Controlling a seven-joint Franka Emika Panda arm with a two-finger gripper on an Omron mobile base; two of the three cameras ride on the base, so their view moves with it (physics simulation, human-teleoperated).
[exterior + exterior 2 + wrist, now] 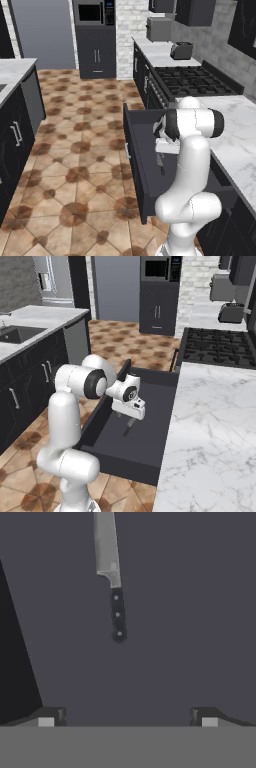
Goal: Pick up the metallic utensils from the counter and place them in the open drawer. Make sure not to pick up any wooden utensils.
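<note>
Dark open drawer (150, 446) floor; knife (114, 587) flat, apart from wide-spread, empty gripper (127, 716) above

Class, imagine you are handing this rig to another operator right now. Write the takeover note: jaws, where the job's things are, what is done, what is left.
Gripper: jaws wide open, holding nothing, hanging over the open drawer.
Knife: lying flat on the drawer floor, clear of the fingertips; also seen under the hand in the right base view.
Done: knife is in the drawer.
Left: the fork is not in sight from here; find it on the counter, bring it to the drawer, and leave the wooden spoons alone.
</note>
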